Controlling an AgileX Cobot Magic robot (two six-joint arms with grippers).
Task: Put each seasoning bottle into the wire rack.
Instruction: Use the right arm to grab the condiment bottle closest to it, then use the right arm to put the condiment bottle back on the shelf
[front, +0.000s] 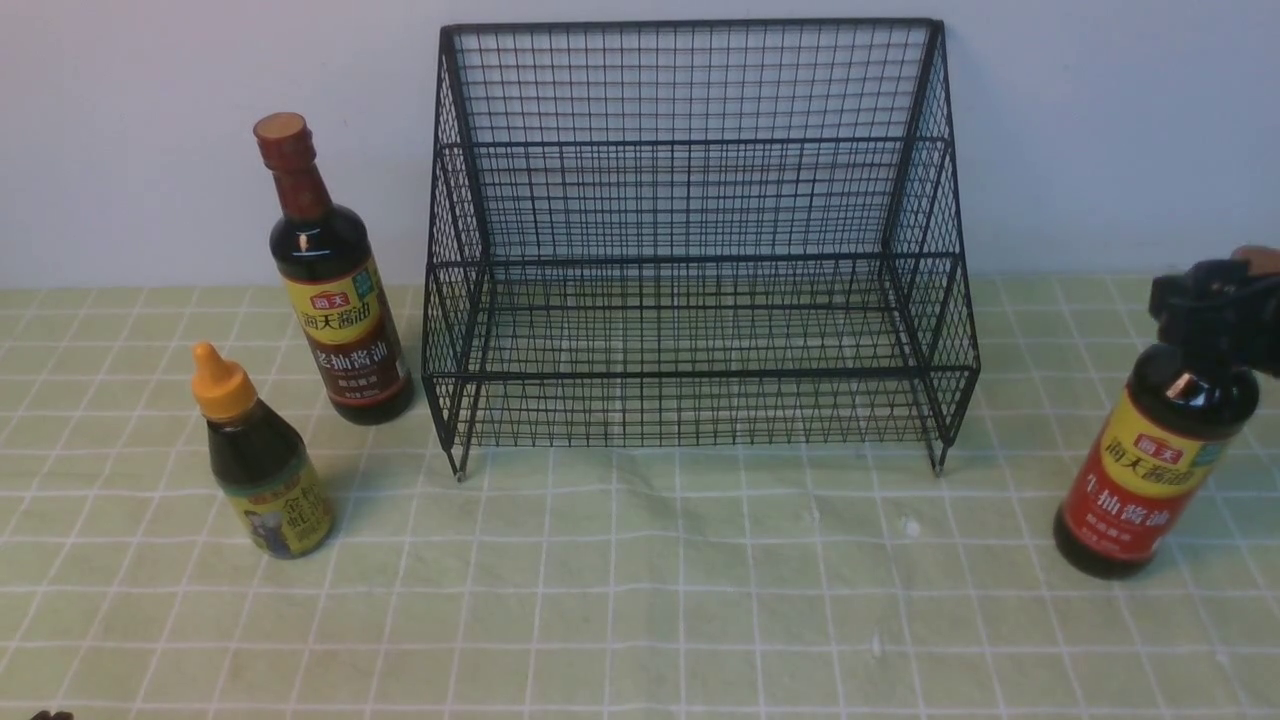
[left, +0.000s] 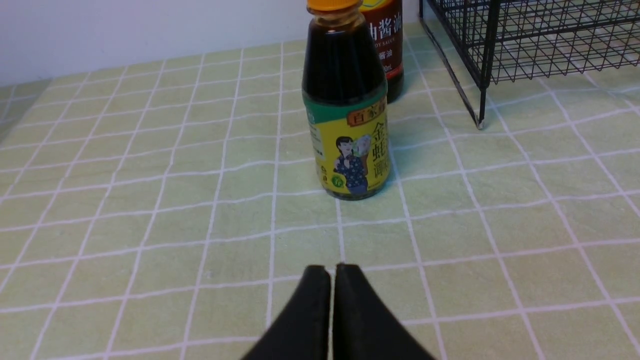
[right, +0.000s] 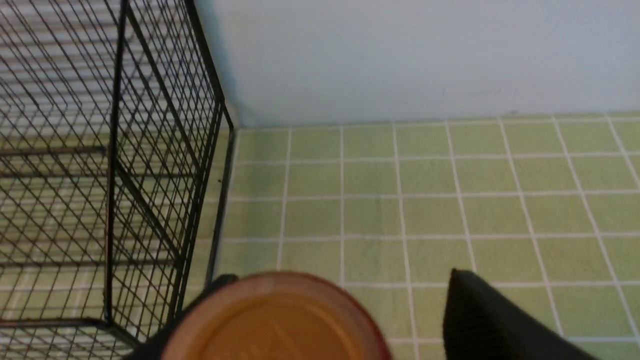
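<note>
The black wire rack (front: 690, 250) stands empty at the back centre. A tall bottle with a brown label (front: 335, 290) and a short bottle with an orange-yellow nozzle cap (front: 262, 470) stand left of it. The short bottle (left: 347, 120) shows ahead of my left gripper (left: 332, 272), which is shut and empty, low over the cloth. A tall red-label bottle (front: 1150, 470) stands at the right, leaning a little. My right gripper (front: 1215, 310) is around its neck. In the right wrist view the cap (right: 275, 320) lies between the open fingers (right: 490, 320), with a gap on one side.
A green checked cloth (front: 640, 600) covers the table, and a pale wall runs behind. The rack's corner and foot (left: 480, 120) are close to the right of the short bottle. The rack's side (right: 165, 175) stands beside the right gripper.
</note>
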